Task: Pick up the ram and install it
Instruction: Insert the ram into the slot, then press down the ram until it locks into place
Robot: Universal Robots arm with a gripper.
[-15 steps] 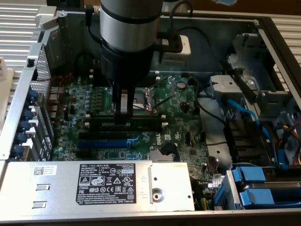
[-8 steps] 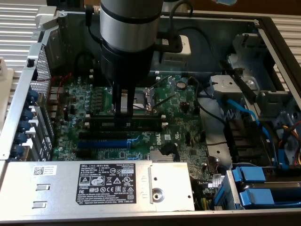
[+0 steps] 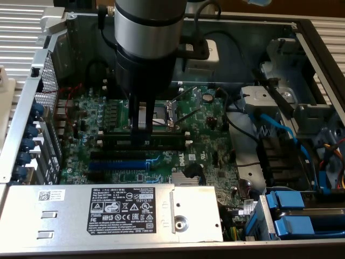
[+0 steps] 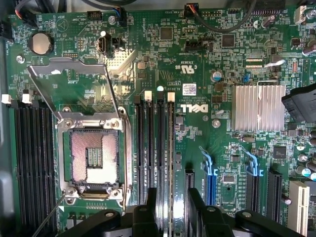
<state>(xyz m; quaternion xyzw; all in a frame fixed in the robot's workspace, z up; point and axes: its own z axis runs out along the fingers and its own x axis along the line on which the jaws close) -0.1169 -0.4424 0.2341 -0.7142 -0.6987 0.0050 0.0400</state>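
1. The ram (image 4: 171,148) stands on its edge in a slot, just beside the empty black slots (image 4: 140,148).
2. The gripper (image 4: 173,212) has its fingers apart, one on each side of the ram.
3. The open socket (image 4: 95,157) lies near.
4. The green board (image 4: 197,49) lies flat inside the metal case (image 3: 32,118).

Green motherboard (image 4: 163,64), dark-green ram (image 3: 161,135), blue slot (image 4: 211,187)

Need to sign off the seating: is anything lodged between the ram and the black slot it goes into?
Nothing visible does. The ram stands on edge among the black slots beside the CPU socket; the open gripper straddles it, no cable or part between. Full seating cannot be told.
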